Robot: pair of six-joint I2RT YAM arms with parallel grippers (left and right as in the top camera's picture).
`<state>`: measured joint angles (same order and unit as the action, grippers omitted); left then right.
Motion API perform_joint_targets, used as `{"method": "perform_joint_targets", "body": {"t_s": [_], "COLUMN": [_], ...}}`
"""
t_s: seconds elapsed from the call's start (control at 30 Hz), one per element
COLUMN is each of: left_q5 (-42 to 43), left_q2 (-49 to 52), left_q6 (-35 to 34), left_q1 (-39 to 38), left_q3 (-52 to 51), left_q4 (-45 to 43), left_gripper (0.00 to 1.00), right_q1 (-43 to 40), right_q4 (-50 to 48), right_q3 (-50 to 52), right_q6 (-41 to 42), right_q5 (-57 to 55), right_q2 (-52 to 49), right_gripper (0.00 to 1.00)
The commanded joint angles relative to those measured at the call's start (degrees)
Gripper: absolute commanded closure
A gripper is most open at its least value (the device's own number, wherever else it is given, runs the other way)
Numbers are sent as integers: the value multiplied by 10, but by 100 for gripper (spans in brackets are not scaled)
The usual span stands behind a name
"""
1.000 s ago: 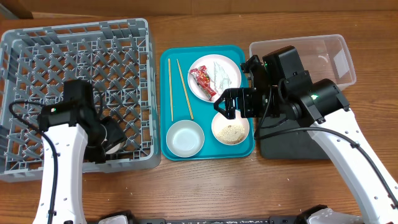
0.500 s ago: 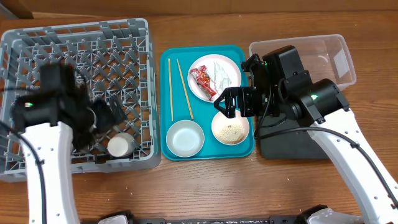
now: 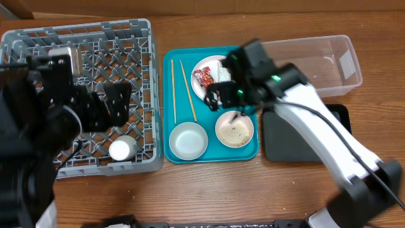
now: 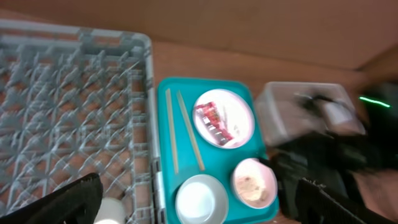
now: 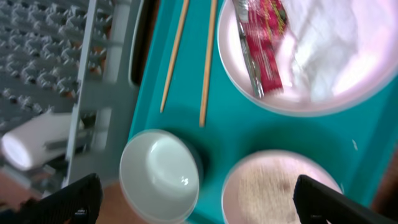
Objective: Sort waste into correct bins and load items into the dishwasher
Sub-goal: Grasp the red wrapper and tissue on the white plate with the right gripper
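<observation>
**Spotter:** Take me through it, biggest thing first.

**Operator:** The grey dish rack point(image 3: 76, 25) fills the left of the overhead frame. My left gripper point(image 3: 106, 109) hangs over it, fingers spread wide with nothing between them. 1 white cup point(image 3: 122, 149) lies near the rack's lower right corner.

**Spotter:** And the rest?

**Operator:** The teal tray point(image 3: 166, 76) sits at centre. The clear tub point(image 3: 329, 54) is at upper right and the black tray point(image 3: 297, 142) at lower right. On the teal tray I see the plate point(image 3: 201, 65) at the top, the empty bowl point(image 3: 188, 140) and the rice bowl point(image 3: 235, 132) at the bottom, and 2 chopsticks point(image 3: 183, 88) down the left side.

**Spotter:** Which arm takes the waste?

**Operator:** The right, I judge. My right gripper point(image 3: 226, 96) hovers over the plate's lower right edge, jaws wide apart and empty. The red wrapper point(image 3: 204, 79) lies on the plate just up and left of it, beside the tissue point(image 5: 323, 37). In the right wrist view the wrapper's long axis runs nearly top to bottom, so fingers at left and right would close across its narrow side. My left gripper is well apart, beyond the chopsticks.
</observation>
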<state>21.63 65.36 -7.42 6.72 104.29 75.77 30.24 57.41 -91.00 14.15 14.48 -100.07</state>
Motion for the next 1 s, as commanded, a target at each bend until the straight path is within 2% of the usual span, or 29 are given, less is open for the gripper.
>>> {"method": "perform_joint_targets", "body": {"t_s": [0.0,0.07,0.17,0.23,0.33,0.47,0.8,0.97], "left_q5": [81,101,103,97,84,78,78,78], "left_q2": [-34,-52,-81,-106,-117,-118,-118,-118], "left_q6": [38,39,43,43,43,42,43,43], "left_q1": [-4,-4,-4,-4,-4,-4,-4,-4], "left_q3": [9,9,9,9,9,9,9,9], "left_q4": [-2,-2,-2,-2,0,7,7,7], "left_gripper": [0,0,0,0,0,0,0,0], "right_q1": [20,20,19,19,19,19,11,-22], "right_q4": [-38,-84,-137,-175,-188,-177,-125,-86], "right_q3": [-74,-78,-77,-77,-77,-78,-79,-79], "right_q6": [-22,-22,-22,-22,-2,7,7,7], "right_q5": [-95,-108,-108,-106,-105,-106,-106,-117], "right_q2": [-107,-150,-205,-246,-275,-277,-155,-82], "right_gripper": [0,0,10,30,42,96,96,96]}}
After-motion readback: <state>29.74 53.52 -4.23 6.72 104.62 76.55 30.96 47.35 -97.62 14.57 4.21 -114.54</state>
